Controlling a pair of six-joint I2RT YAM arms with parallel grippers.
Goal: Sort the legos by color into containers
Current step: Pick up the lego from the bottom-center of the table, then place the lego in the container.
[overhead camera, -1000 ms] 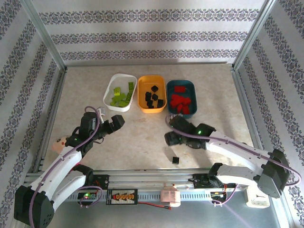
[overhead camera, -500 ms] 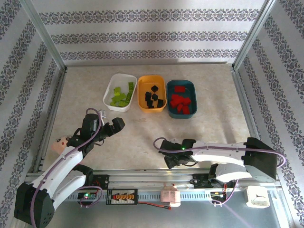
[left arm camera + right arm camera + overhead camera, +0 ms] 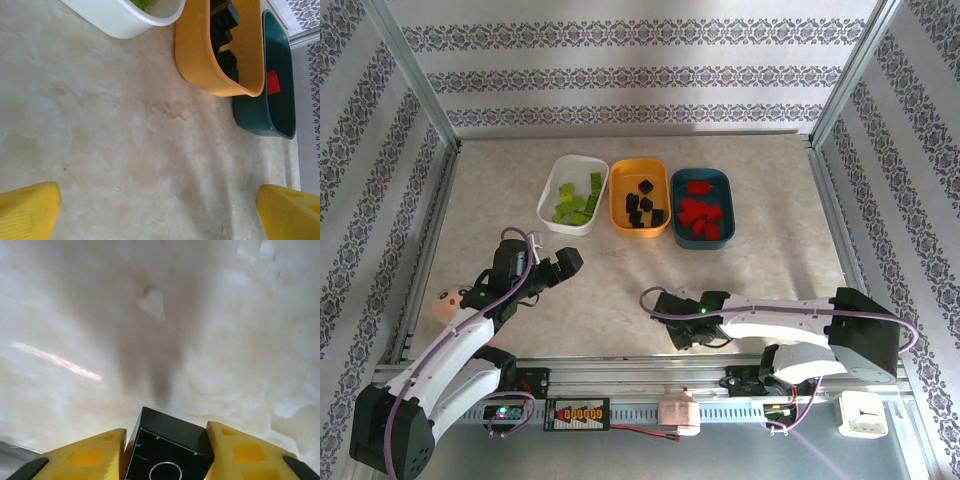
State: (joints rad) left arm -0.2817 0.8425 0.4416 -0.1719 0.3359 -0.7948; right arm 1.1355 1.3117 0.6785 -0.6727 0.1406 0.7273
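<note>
Desk (image 3: 760, 250): pale marbled top, walled on three sides.

Right arm (image 3: 790, 318): stretched low across the near edge of the desk, reaching toward the centre. Left arm (image 3: 460, 335): raised over the near-left part of the desk.

Trays, in a row at the far centre, sides touching or nearly so:
- white tray (image 3: 556, 218), left, holds the green bricks (image 3: 575, 200)
- orange-yellow tray (image 3: 617, 200), middle, holds the black bricks (image 3: 642, 205)
- dark teal tray (image 3: 725, 195), right, holds the red bricks (image 3: 700, 213)

Left hand (image 3: 160, 210): fingers spread wide with nothing between them, above bare desk, pointing at the trays and well short of them.

Right hand (image 3: 682, 335): down at the desk near its front edge, centre. In the wrist view, its yellow fingers (image 3: 90, 455) press on both sides of a single black brick (image 3: 167, 447), stud up. Cannot tell whether the brick rests on the desk or is off it.
</note>
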